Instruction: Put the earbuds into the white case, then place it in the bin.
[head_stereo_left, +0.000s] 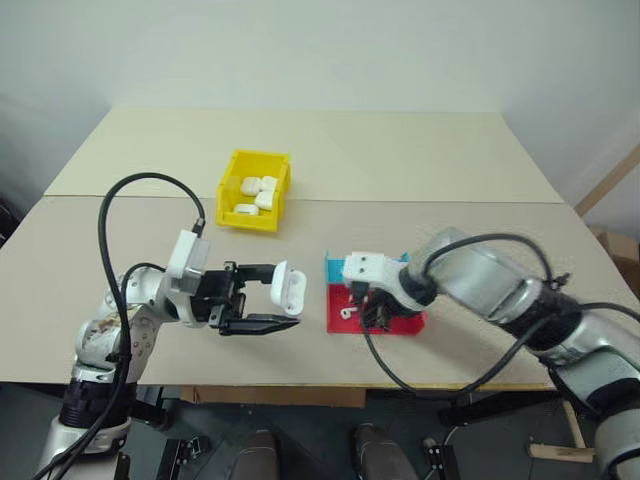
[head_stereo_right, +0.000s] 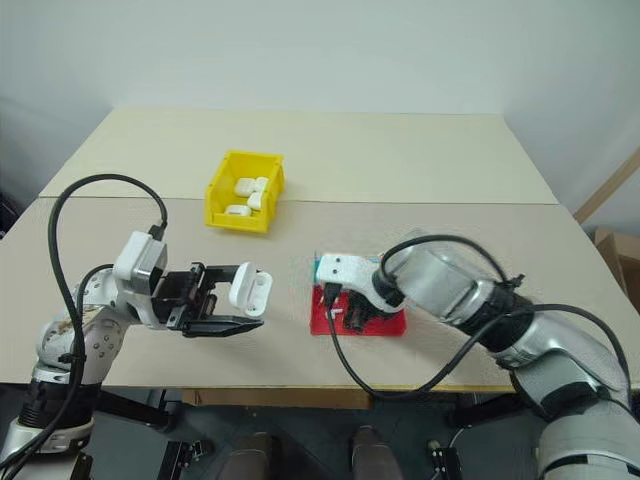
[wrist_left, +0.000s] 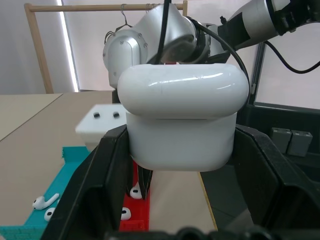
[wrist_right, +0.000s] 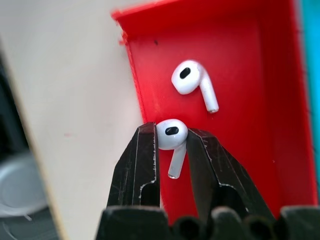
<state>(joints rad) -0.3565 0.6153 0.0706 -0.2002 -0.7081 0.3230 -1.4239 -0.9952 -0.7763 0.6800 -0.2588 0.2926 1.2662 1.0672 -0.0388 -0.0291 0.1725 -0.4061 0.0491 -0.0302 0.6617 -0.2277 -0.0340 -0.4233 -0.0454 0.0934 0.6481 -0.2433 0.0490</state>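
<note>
While the left gripper (head_stereo_left: 262, 297) clamps the glossy white rounded plastic case (head_stereo_left: 287, 287) ready, the right gripper (wrist_right: 172, 150) pinches a tiny white stemmed earbud (wrist_right: 172, 136) in the flat red tray (wrist_right: 240, 75) for lifting.

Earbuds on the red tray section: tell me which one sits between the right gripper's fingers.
The earbud nearer the tray edge, its stem down between the right gripper fingers. The other earbud lies apart, untouched, deeper in the red section.

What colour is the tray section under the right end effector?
Red, clearest in the right wrist view.
</note>
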